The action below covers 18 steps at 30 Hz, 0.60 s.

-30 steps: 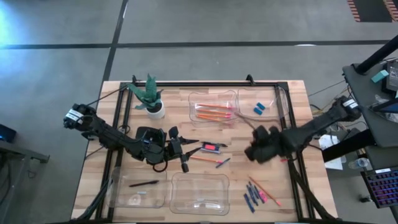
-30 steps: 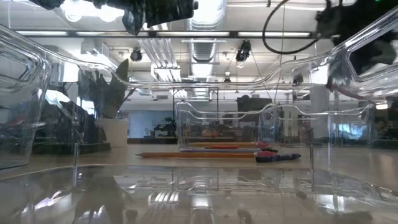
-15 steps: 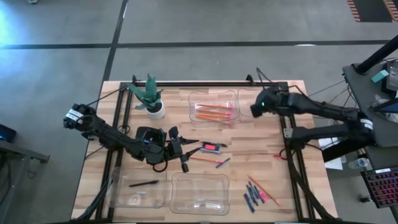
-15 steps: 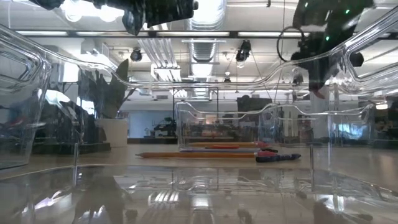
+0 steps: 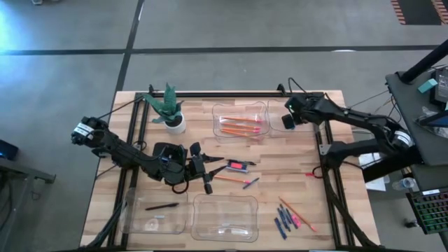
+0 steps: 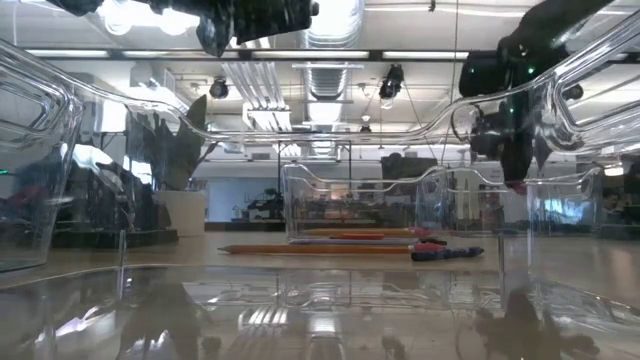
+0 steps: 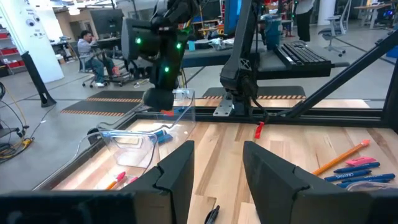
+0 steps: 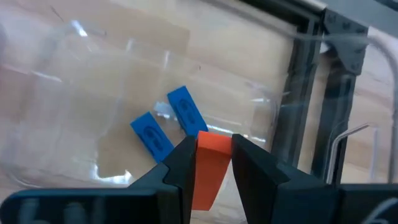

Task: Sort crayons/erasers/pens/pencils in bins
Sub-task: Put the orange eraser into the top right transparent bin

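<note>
tabletop [image 5: 280, 171]: wood, four clear bins
step: right gripper [image 8: 208, 158] fingers pinching orange-red eraser [image 8: 207, 167] over far-right bin [image 5: 316, 112] holding two blue erasers [image 8: 169, 121]
next: lower, release
left gripper [image 7: 214, 171]: idle mid-table, fingers apart, empty

Open air above the far-right bin [image 8: 81, 81], floor bare except for 2 blue erasers [image 8: 168, 121] near the middle, clear walls and the black frame rail [image 8: 311, 93] hemming in the side, right gripper [image 8: 208, 163] with orange eraser [image 8: 208, 168] overhead.
</note>
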### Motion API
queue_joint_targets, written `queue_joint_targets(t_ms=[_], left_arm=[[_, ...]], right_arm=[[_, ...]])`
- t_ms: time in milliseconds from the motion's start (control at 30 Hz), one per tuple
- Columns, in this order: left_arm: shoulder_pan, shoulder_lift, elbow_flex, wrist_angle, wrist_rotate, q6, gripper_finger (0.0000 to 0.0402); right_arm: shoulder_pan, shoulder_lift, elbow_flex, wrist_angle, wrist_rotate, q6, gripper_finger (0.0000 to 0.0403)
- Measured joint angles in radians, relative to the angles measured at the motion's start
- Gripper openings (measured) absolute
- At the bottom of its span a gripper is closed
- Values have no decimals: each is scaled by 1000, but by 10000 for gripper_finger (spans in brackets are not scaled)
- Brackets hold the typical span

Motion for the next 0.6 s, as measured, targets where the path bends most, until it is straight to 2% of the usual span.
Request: queue_joint_targets(t_ms=[367,600], left_arm=[[-1,0,-2,0,0,0,125],[-1,0,-2,-1,0,0,125]], right_arm=[[1,84,-75,110,-1,-29,87],[0,123,-87,180,-44,-34,87]])
